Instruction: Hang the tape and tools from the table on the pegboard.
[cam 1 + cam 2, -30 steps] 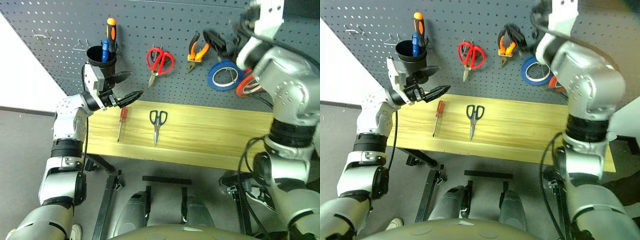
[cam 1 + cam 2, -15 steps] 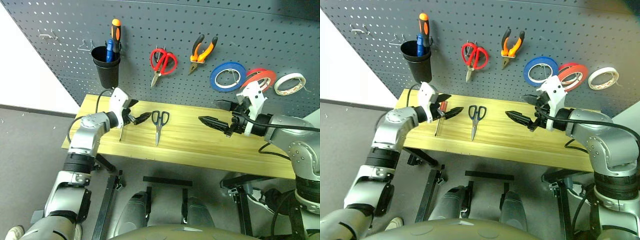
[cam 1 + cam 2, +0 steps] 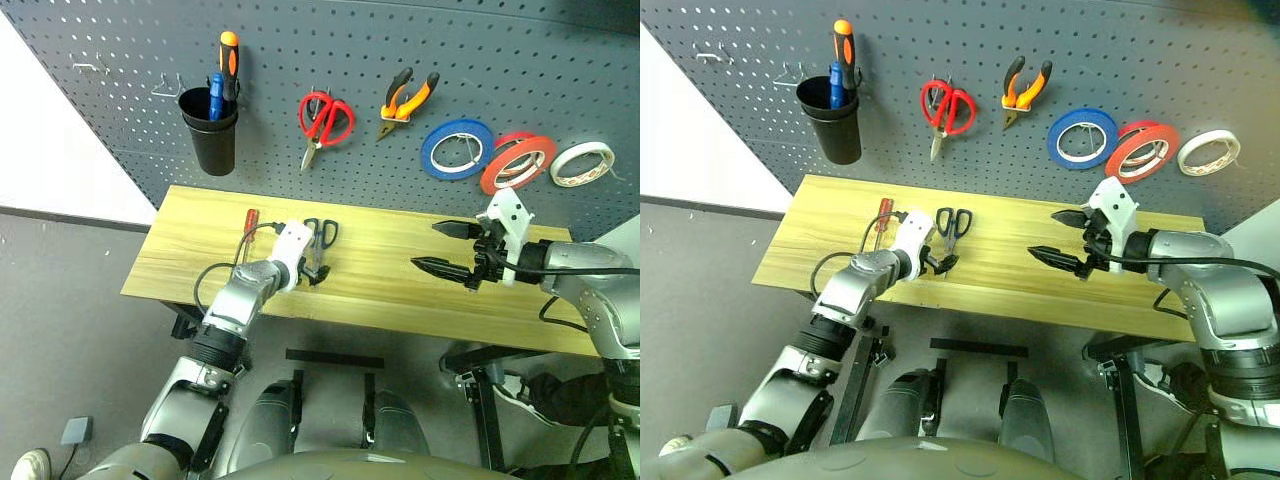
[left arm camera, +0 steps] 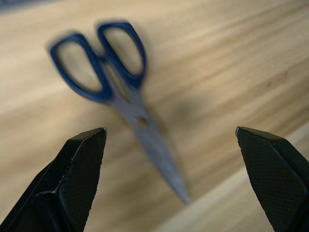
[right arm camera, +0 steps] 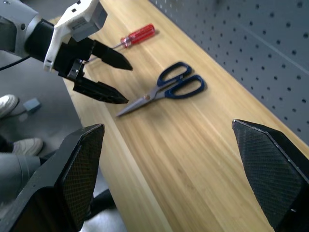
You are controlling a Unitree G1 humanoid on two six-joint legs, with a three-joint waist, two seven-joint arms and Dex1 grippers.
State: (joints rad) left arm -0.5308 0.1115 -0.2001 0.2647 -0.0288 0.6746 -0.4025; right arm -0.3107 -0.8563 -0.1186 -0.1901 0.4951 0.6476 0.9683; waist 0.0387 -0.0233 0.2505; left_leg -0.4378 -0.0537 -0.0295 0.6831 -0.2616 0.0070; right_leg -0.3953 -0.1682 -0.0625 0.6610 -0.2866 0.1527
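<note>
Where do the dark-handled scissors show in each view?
Left eye: dark-handled scissors on the table, at the left hand.
Right eye: same spot.
Left wrist: ahead, between the open fingers.
Right wrist: mid-table.
Shared landmark: the red-handled screwdriver beside them.

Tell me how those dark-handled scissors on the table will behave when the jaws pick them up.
The scissors look stiff and light. They lie flat on the table, so their thin blades may slide or pivot before lifting. Gripped by one handle loop, they would probably swing or fall open.
</note>
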